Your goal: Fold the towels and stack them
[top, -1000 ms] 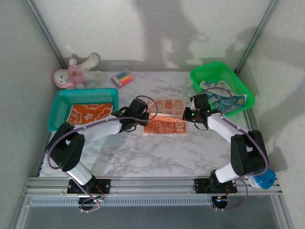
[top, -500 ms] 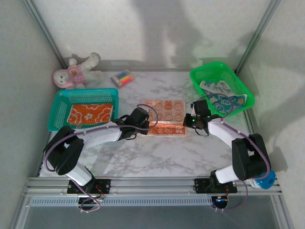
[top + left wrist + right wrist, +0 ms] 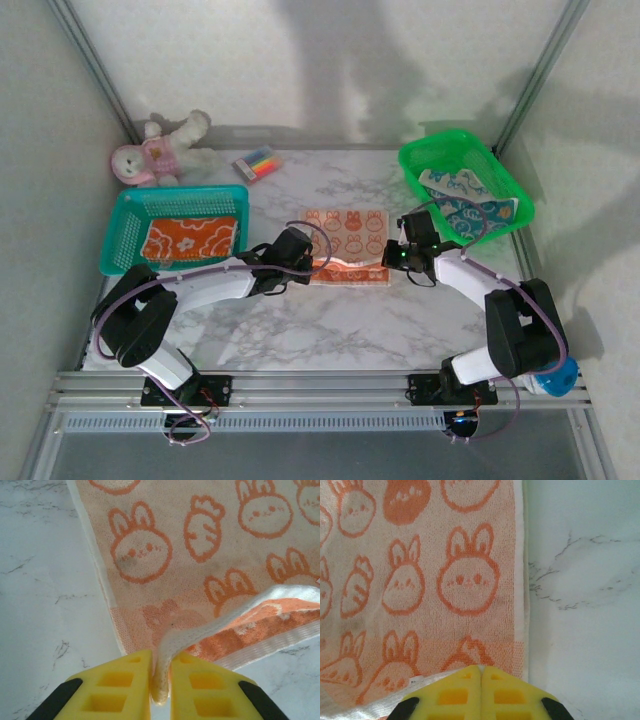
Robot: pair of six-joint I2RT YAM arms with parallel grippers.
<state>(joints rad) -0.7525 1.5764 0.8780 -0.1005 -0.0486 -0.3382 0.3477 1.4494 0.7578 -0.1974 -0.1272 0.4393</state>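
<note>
Fold in hand, first half. The pale peach square towel with orange bunnies and carrots [image 3: 345, 232] lies flat at the middle of the white marble table [image 3: 330, 320], its near edge raised off the surface between the two arms. Left tool [image 3: 308, 264] sits at the near left corner, right tool [image 3: 392, 260] at the near right corner. Left wrist view: the yellow fingers of the left tool [image 3: 161, 666] are closed on the white hem, which rises from the towel [image 3: 200, 555] as a lifted flap showing a darker orange underside. Right wrist view: the right tool [image 3: 481, 674] has its fingers pressed tight together over the towel's [image 3: 420, 580] right border, with a strip of white hem running in from the left. Whether cloth sits between them I cannot tell here. The top view gives what the wrists do not: a bright orange towel [image 3: 190, 238] lying in the teal basket [image 3: 120, 230] to the left, and white-and-blue towels [image 3: 465, 210] in the green basket [image 3: 440, 145] at far right. Next move, as I judge it: let go of both corners where they are.
</note>
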